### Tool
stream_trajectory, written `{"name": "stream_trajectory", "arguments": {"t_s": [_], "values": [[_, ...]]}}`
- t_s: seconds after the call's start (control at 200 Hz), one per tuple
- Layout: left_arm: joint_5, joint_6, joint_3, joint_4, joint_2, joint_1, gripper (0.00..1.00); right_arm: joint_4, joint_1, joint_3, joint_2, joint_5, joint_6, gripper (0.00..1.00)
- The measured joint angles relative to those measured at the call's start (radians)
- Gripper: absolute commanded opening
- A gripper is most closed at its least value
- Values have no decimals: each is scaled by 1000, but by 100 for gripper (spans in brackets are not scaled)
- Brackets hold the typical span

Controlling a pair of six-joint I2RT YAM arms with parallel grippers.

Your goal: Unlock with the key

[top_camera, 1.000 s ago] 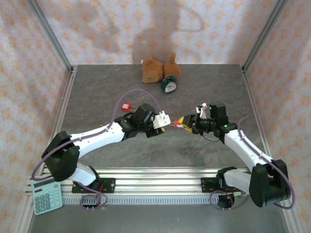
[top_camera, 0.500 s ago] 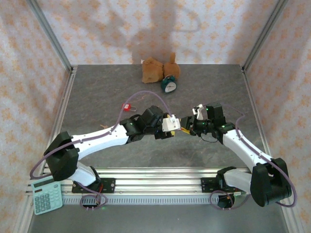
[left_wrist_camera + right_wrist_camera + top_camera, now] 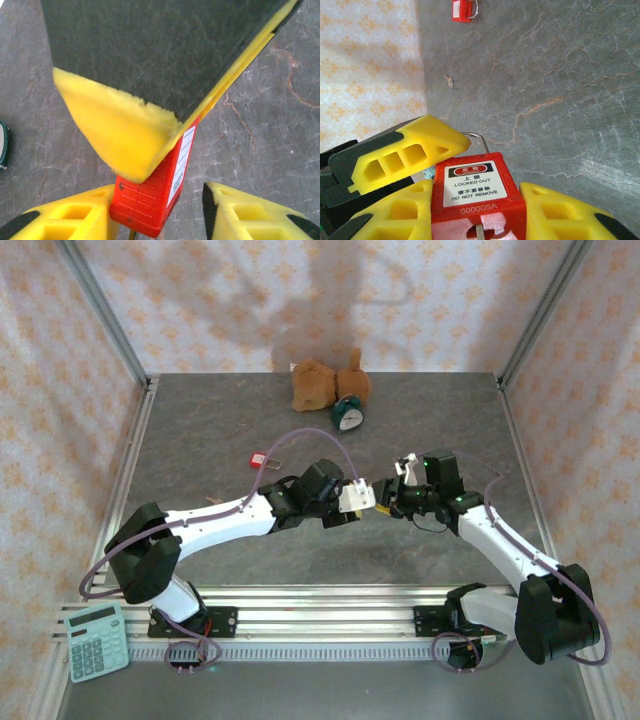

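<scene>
Red plastic is clamped between the yellow fingers (image 3: 555,210) of the right gripper (image 3: 476,187): a labelled padlock (image 3: 479,205) is held by its sides at the bottom centre of the right wrist view, its shackle (image 3: 479,137) pointing up the frame. The left gripper (image 3: 155,190) is seen part open at the bottom of the left wrist view, set around that padlock's end, one finger touching it and the other just clear, so nothing is gripped. The key (image 3: 449,80) sits in the held padlock's keyway, and a tiny tan sliver lies on the table (image 3: 560,75) in the upper left of the right wrist view, below a second padlock (image 3: 462,9) and well apart from both grippers. The lock is presented, and the key is already set in it. A fine pinch on the key is called for next, then a turn in the keyway
</scene>
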Motion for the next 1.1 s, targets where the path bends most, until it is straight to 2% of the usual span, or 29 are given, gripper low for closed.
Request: {"name": "stream_trajectory", "arguments": {"t_s": [0.165, 0.395, 0.621, 0.701, 0.791, 0.896, 1.101], "values": [[5, -1, 0, 5, 0, 0, 38, 0, 3, 0, 2, 0, 0, 21], [6, -16, 0, 4, 0, 2, 19, -4, 6, 0, 6, 0, -20, 21], [5, -26, 0, 3, 0, 3, 11, -4, 6, 0, 6, 1, -34, 24], [5, -26, 0, 3, 0, 3, 9, -4, 6, 0, 6, 1, -33, 31], [5, -28, 0, 3, 0, 3, 7, -3, 6, 0, 5, 3, -32, 47], [1, -31, 0, 7, 0, 2, 7, -5, 10, 3, 2, 21, -12, 58], [-78, -29, -39, 76, 0, -2, 7, -55, 11, 11, -84, 154, 47, 66]]}}
